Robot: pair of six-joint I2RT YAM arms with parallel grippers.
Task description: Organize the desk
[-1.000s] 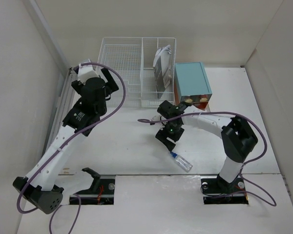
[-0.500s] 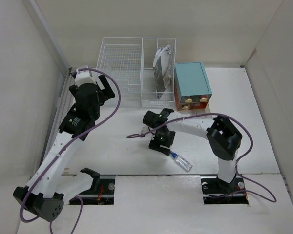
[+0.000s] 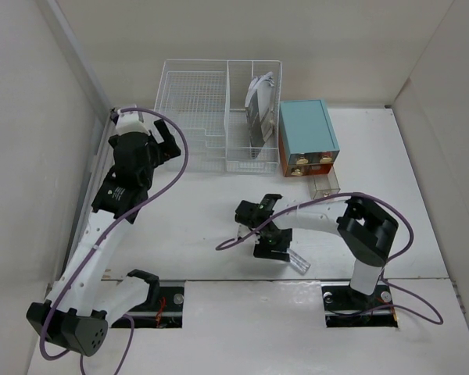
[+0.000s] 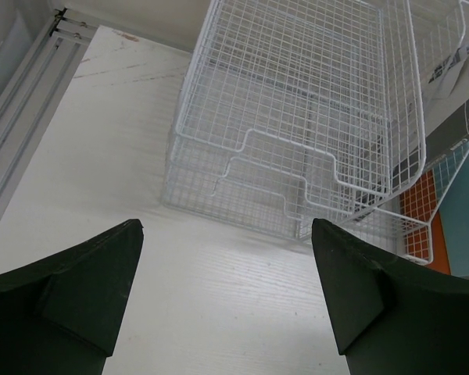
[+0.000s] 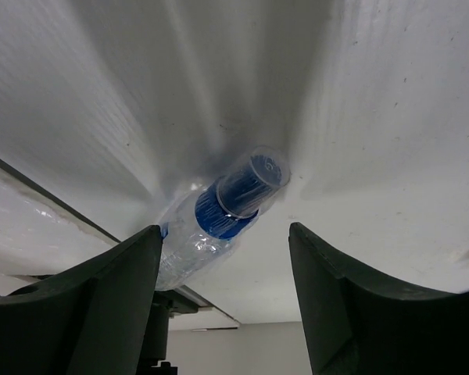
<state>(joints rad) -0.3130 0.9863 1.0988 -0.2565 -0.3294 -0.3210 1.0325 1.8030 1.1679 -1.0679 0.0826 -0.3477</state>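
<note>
- The right pincer point(image 3: 270, 239) is low over the near part of the tabletop point(image 3: 191, 215). Its jaws are spread wide on either side of a small clear bottle point(image 5: 219, 215) with a blue cap, and neither finger touches it.
- The bottle lies on its side close to the tabletop's near edge, probably loose clutter to be picked up. The pincer seems set to close on it.
- The left pincer point(image 4: 227, 258) is also spread with nothing between its jaws. It hangs at the far left, facing the white wire basket organizer point(image 4: 297, 117), out of the right arm's way.
- A folded paper bundle point(image 3: 258, 105) stands in the organizer's right compartment, and the left one looks bare.
- The teal drawer box point(image 3: 307, 131) sits just right of the organizer. What looks like a clear drawer point(image 3: 326, 184) is pulled out on its near side.
- The right arm's purple cable point(image 3: 233, 243) runs above the arm and out past the pincer's left side and might snag.
</note>
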